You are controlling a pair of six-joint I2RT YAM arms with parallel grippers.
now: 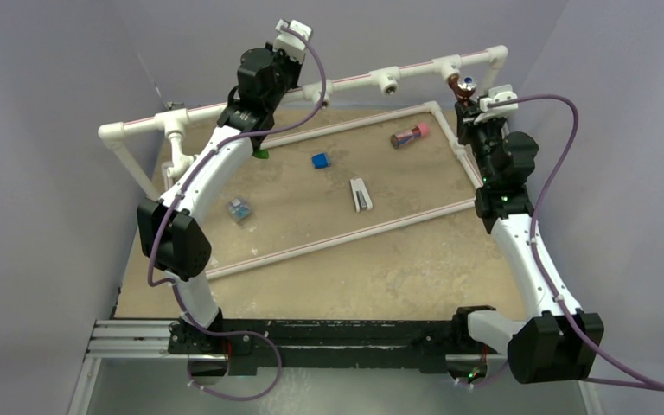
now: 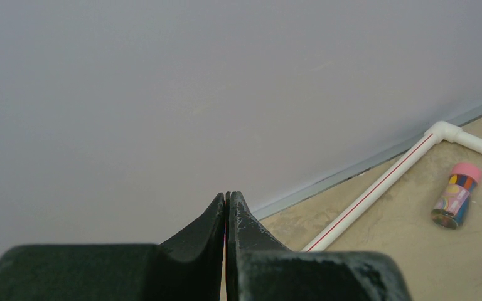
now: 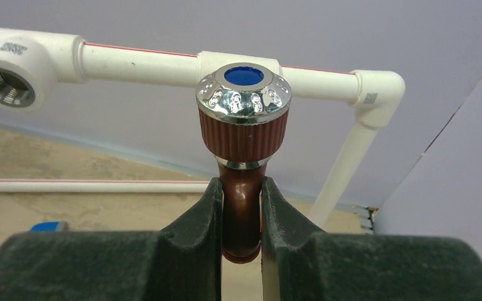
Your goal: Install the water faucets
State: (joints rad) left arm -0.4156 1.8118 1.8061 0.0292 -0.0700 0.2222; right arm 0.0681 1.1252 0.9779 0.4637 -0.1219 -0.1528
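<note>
Right wrist view is the good one: the right gripper [image 3: 241, 188] is clamped on the neck of the brown faucet [image 3: 243, 135]. The faucet stands upright, with its chrome cap and blue dot on top. It sits dead center in the frame, right in front of a tee [image 3: 208, 59] on the white pipe [image 3: 138, 63] — can't tell if it actually touches. A second tee at upper left shows its open threaded hole. In the top view that faucet is at upper right, just below the back rail.

The left gripper [image 2: 227, 199] has its fingers pressed together on nothing, aimed at the wall — a pink-capped cylinder [image 2: 457, 195] lies on the table [image 2: 383, 263] at the right of that frame.
</note>
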